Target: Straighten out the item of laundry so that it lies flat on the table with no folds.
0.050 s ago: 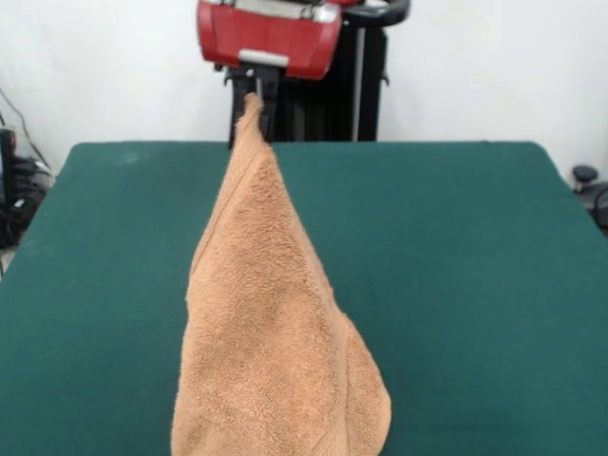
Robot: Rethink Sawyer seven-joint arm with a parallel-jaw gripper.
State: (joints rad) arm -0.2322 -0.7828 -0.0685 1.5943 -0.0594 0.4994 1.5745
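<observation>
- Pinched by one corner in dark pincer (255,95), upper centre of frame: tan terry-cloth towel (271,332), hanging cone-like.
- Lifted, seemingly, to shake folds loose above dark green felt bench (465,256).

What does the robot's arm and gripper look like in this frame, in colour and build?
The arm's last section is a glossy red boxy housing with grey metal parts along its top and a small silver plate on its lower edge. Below it hangs a narrow black gripper. A black column with a light vertical strip stands behind. No markings are readable.
</observation>
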